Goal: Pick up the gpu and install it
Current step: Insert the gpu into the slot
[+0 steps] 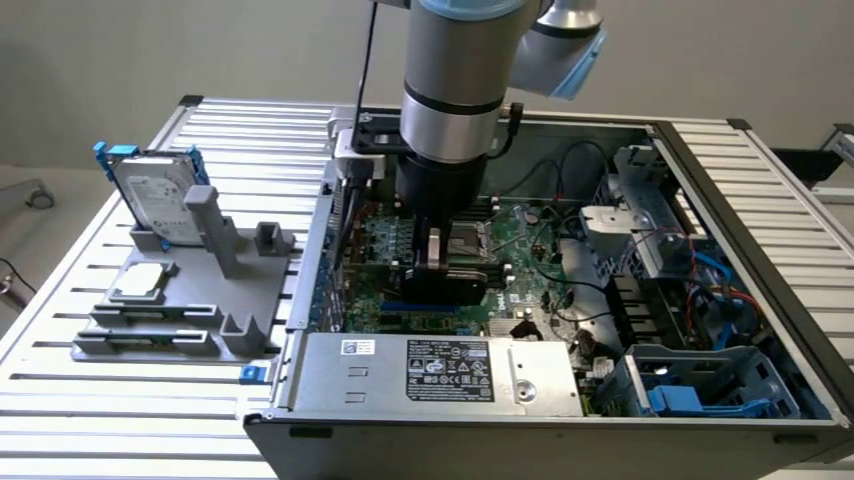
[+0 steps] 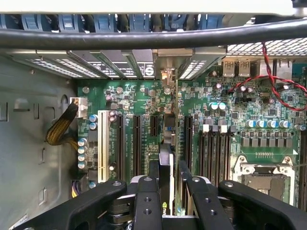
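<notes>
One arm reaches down into the open computer case (image 1: 747, 250), gripper (image 1: 447, 258) fingers (image 2: 153, 191) clamped on the gpu (image 1: 454, 285). The card is edge-down over the green motherboard (image 2: 139, 103) mid-case, lined up with the long black slots (image 2: 136, 143). Can't tell if it's touching them.

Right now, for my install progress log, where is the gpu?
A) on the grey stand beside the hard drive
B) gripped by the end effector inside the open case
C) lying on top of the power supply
B: the end effector clamps the thin gpu edge-on over the motherboard.
</notes>
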Available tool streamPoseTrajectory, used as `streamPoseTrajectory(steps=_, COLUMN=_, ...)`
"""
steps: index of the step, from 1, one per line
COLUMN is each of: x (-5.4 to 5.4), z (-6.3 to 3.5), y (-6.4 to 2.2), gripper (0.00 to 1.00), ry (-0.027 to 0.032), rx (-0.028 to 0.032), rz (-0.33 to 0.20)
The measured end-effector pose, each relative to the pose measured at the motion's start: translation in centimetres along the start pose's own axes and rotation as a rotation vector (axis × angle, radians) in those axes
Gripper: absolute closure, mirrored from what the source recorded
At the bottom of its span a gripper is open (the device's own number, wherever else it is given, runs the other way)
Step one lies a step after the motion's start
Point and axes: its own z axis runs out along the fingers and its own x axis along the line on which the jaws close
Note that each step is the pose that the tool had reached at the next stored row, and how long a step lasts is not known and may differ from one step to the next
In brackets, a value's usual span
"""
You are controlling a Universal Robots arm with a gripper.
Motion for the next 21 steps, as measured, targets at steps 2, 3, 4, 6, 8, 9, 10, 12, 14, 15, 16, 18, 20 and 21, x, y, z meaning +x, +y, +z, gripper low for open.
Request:
streamPoseTrajectory(steps=2, x=0.00, z=0.08, y=-0.01, gripper=0.73, ry=-0.0006, rx=-0.0003, rz=0.000)
streamPoseTrajectory(steps=3, x=0.00, z=0.12, y=-0.01, gripper=0.73, ry=-0.0008, rx=-0.0006, rz=0.000)
streamPoseTrajectory(steps=4, x=0.00, z=0.16, y=-0.02, gripper=0.73, ry=-0.0011, rx=-0.0009, rz=0.000)
streamPoseTrajectory(steps=6, x=-0.01, z=0.23, y=-0.02, gripper=0.73, ry=-0.0016, rx=-0.0016, rz=0.000)
streamPoseTrajectory(steps=8, x=0.00, z=0.26, y=-0.02, gripper=0.73, ry=-0.0017, rx=-0.0030, rz=0.000)
streamPoseTrajectory(steps=9, x=0.00, z=0.27, y=-0.02, gripper=0.73, ry=-0.0019, rx=-0.0040, rz=0.000)
streamPoseTrajectory(steps=10, x=0.00, z=0.28, y=-0.02, gripper=0.73, ry=-0.0022, rx=-0.0051, rz=0.000)
streamPoseTrajectory(steps=12, x=0.00, z=0.29, y=-0.02, gripper=0.73, ry=-0.0023, rx=-0.0076, rz=0.000)
streamPoseTrajectory(steps=14, x=-0.01, z=0.32, y=-0.02, gripper=0.73, ry=-0.0025, rx=-0.0096, rz=0.000)
streamPoseTrajectory(steps=15, x=-0.01, z=0.34, y=-0.03, gripper=0.73, ry=-0.0026, rx=-0.0105, rz=0.000)
streamPoseTrajectory(steps=16, x=-0.01, z=0.36, y=-0.03, gripper=0.73, ry=-0.0027, rx=-0.0112, rz=0.000)
streamPoseTrajectory(steps=18, x=-0.01, z=0.40, y=-0.03, gripper=0.73, ry=-0.0030, rx=-0.0119, rz=0.000)
streamPoseTrajectory(steps=20, x=-0.01, z=0.44, y=-0.03, gripper=0.73, ry=-0.0033, rx=-0.0126, rz=0.000)
streamPoseTrajectory(steps=21, x=-0.01, z=0.46, y=-0.03, gripper=0.73, ry=-0.0035, rx=-0.0128, rz=0.000)
